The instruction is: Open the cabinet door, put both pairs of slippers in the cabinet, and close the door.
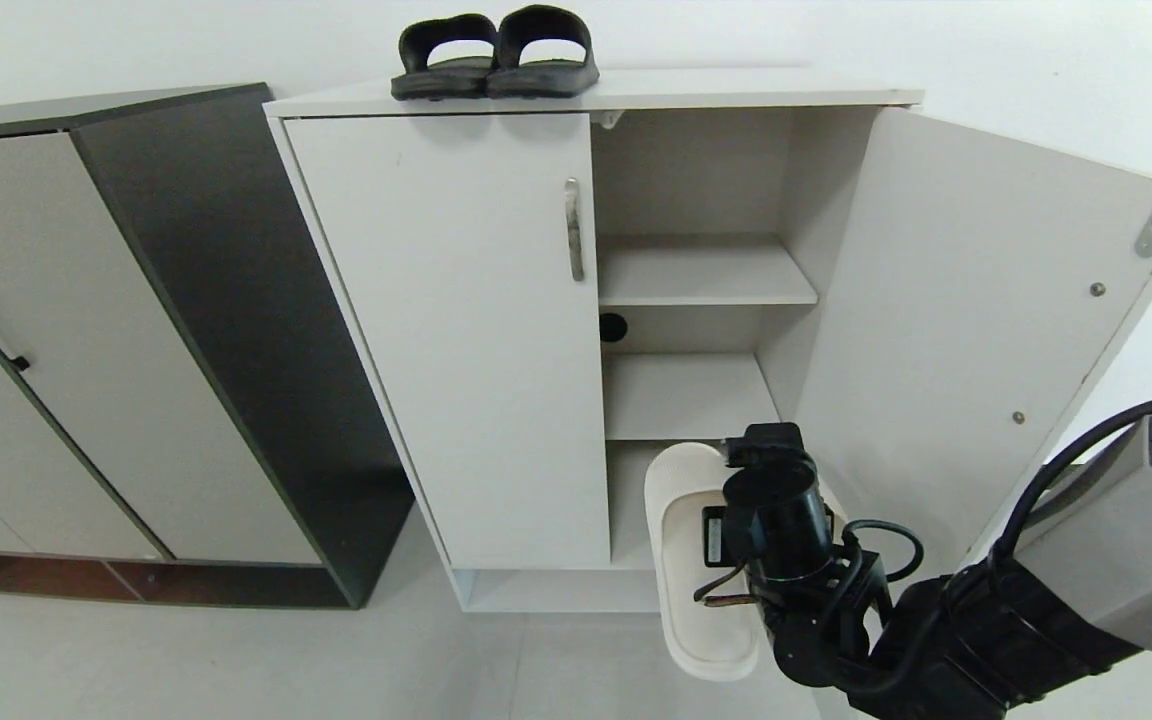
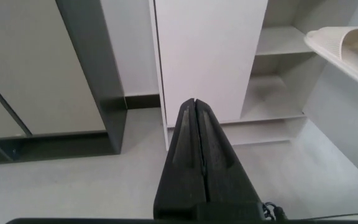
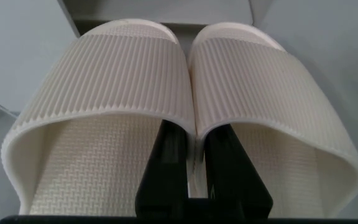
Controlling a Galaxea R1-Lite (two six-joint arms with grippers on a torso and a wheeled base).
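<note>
While the door (image 1: 956,330) stands open, the right gripper (image 3: 194,149) clamps the white slippers (image 3: 129,74); the black slippers (image 1: 496,55) lie unstowed atop the cabinet (image 1: 736,95).

The cream slippers (image 1: 701,620) have ribbed straps (image 3: 123,74) and zigzag-textured footbeds (image 3: 86,168). The black slippers (image 1: 494,55) are plain. The cabinet (image 1: 456,330) is white with a silver handle (image 1: 573,230); the side cabinet (image 1: 236,300) is dark grey with beige doors (image 1: 56,350).
</note>
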